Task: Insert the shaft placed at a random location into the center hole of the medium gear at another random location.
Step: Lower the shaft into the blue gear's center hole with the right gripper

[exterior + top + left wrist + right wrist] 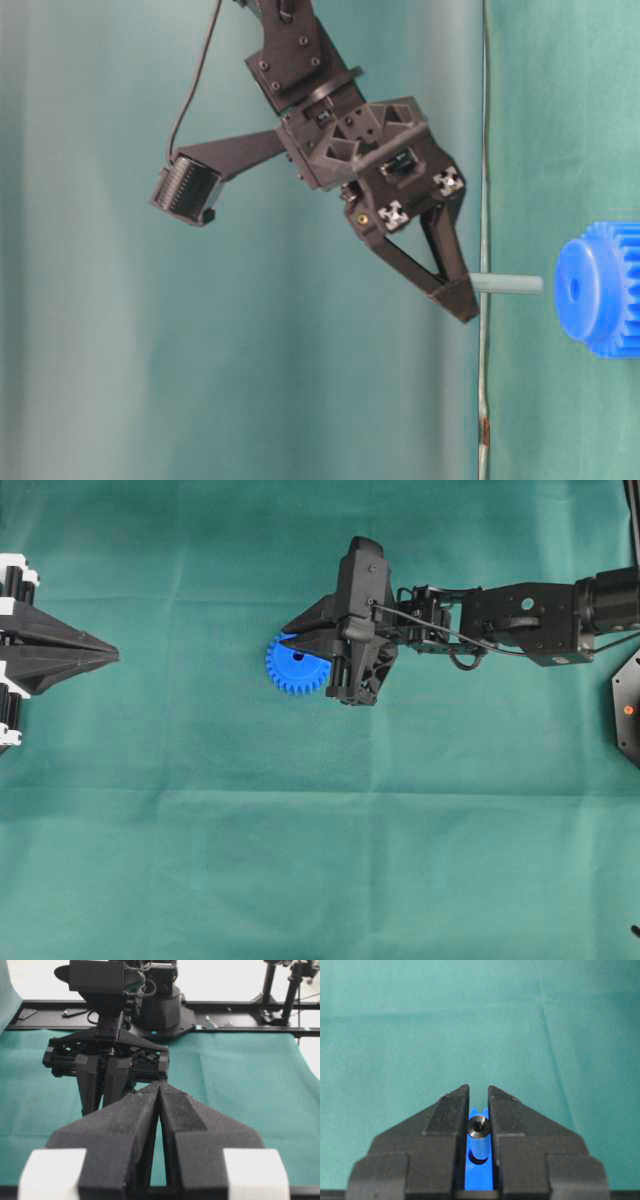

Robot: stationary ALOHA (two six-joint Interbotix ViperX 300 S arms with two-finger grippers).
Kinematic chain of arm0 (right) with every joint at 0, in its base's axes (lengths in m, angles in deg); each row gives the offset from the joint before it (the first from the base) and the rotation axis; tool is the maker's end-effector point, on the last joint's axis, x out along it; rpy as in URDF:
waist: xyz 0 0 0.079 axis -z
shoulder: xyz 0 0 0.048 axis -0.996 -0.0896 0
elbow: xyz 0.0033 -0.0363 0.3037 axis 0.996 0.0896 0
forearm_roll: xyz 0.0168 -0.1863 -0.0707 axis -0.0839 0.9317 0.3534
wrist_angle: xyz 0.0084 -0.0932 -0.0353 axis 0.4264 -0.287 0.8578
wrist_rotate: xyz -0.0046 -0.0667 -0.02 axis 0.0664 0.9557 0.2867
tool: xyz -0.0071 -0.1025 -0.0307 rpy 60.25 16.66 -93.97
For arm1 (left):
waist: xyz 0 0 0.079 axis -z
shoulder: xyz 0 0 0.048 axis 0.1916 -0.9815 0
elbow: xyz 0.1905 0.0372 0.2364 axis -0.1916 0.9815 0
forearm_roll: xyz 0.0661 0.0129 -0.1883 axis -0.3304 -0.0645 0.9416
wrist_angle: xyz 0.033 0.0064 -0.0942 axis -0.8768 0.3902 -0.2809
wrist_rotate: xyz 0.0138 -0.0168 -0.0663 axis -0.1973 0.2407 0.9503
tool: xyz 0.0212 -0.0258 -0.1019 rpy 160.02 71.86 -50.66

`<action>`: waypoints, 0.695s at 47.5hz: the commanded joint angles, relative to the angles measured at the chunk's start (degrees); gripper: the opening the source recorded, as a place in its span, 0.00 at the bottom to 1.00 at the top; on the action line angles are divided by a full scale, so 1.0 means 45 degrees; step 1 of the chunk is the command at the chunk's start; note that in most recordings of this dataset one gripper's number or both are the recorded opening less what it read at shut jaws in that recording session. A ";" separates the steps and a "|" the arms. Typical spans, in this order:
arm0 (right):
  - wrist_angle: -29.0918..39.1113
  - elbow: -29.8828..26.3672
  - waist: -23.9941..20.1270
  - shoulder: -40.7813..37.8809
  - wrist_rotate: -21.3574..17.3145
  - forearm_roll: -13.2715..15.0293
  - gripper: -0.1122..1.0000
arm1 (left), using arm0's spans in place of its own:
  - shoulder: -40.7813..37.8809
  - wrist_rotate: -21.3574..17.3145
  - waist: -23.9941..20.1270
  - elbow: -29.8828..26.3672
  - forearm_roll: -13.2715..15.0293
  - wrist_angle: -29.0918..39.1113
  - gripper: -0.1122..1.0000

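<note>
Green cloth covers the whole bench [300,860], creased faintly in a few long folds. Near the middle of it lies the medium gear [292,666], bright blue and flat on the cloth, its toothed rim showing on the left while the right part is hidden under the arm above it. The right hand [462,292] hangs over the gear, its two black fingers [447,1115] drawn in close around the shaft [506,284], a short silvery-grey pin. From the table-level view the pin juts out past the fingertips toward the gear's raised hub, and a clear gap still separates its free end from the center hole [574,288], which shows as a small dark dot in the hub. Looking down along the right wrist, the pin's end sits between the fingers with blue gear beneath it.

Far off at the left edge of the bench the left hand [112,655] rests apart from all this, fingers pressed together to a point and holding nothing.
</note>
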State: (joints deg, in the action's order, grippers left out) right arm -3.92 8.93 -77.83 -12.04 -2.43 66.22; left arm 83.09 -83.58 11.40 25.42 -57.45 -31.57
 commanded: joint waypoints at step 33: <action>-0.0664 -0.0332 -0.0020 -0.0742 -0.0098 -0.0156 0.20 | -0.0098 0.0020 0.0000 -0.0293 -0.0020 -0.0039 0.10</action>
State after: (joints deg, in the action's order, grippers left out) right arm -5.85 8.67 -77.83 -16.26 -2.52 65.70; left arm 83.09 -83.58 11.40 25.42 -57.36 -31.57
